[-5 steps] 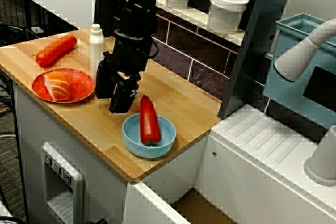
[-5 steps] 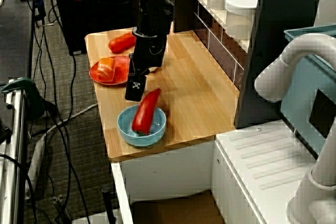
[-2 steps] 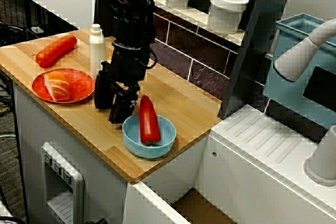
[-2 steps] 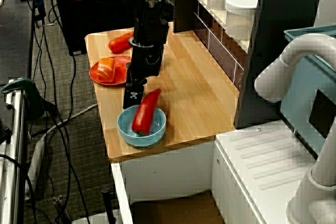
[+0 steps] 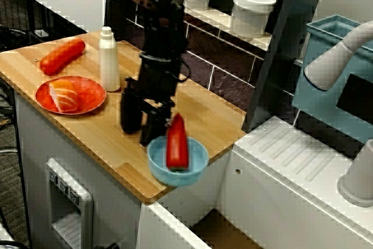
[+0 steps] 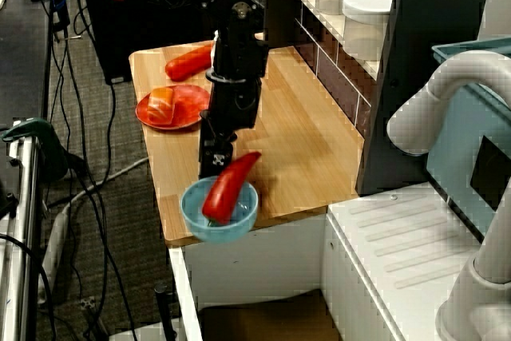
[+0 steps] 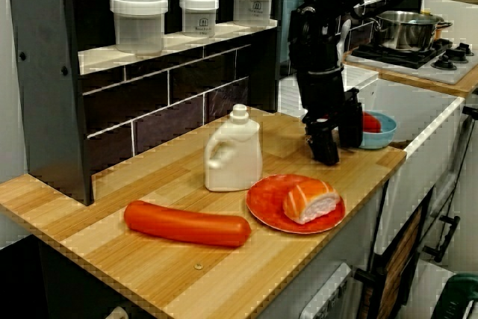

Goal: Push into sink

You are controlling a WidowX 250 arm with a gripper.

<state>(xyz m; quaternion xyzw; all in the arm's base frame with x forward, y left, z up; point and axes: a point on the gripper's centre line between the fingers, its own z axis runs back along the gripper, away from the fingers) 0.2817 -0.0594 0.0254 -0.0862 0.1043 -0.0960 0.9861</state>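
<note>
Just beyond the claw's tips, a round light-blue plastic bowl [image 5: 178, 168] is sitting at the edge of the pale wooden countertop [image 5: 204, 115], partly overhanging it. A long red pepper [image 5: 176, 142] is leaning upright inside the bowl. The black two-fingered claw [image 5: 143, 122] is pointing down beside the bowl, its fingers slightly parted and gripping nothing, one finger touching or nearly touching the bowl's rim. Below and past the bowl, the recessed sink with white rim and brownish floor [image 5: 218, 232] is lying beyond the counter edge. Behind the claw, a round red plate holding a piece of salmon [image 5: 70, 95], a white plastic bottle [image 5: 108, 59] and a long red sausage [image 5: 62, 55] are resting well apart from it.
</note>
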